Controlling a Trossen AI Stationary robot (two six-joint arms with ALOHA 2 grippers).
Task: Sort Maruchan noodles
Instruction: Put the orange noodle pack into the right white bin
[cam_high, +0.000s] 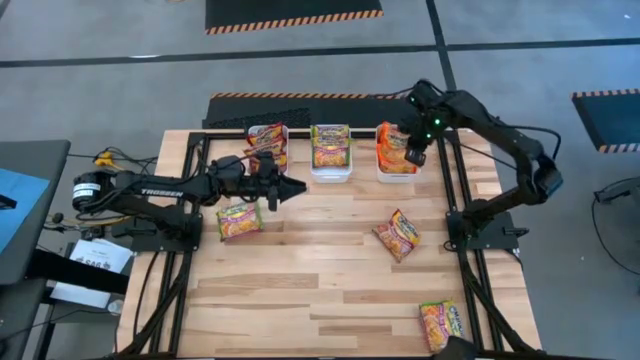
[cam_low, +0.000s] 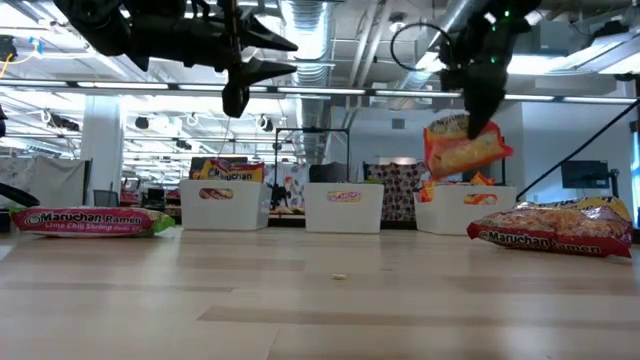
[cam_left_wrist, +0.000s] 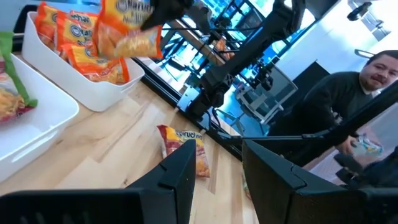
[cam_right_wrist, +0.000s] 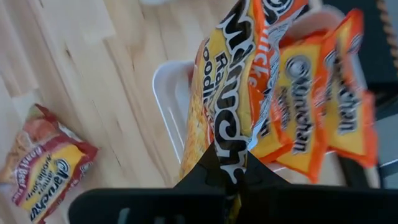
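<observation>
My right gripper (cam_high: 414, 157) is over the right white bin (cam_high: 380, 168) at the far edge, shut on an orange-edged Maruchan packet (cam_low: 462, 146). That bin (cam_right_wrist: 163, 93) holds several orange-edged packets (cam_right_wrist: 311, 118). The middle bin (cam_high: 330, 172) and left bin (cam_high: 268, 128) also hold packets. My left gripper (cam_high: 298, 187) is open and held high, near the left bin, with nothing between its fingers (cam_left_wrist: 180, 171). Three packets lie flat on the table: a green-edged one (cam_high: 240, 220), a red-edged one (cam_high: 397, 235) and one by the near right edge (cam_high: 441, 322). My right gripper pinches the orange-edged packet by one crinkled end (cam_right_wrist: 231, 163) between its two fingers. The fingers come from above, pointing down. The packet (cam_low: 462, 146) hangs tilted below them, lifted clear above the right bin (cam_low: 465, 208).
Black frame rails (cam_high: 190, 250) run along the table's left and right sides. The wooden top between the lying packets is bare. A person (cam_left_wrist: 367, 81) shows in the room beyond the table, in the left wrist view.
</observation>
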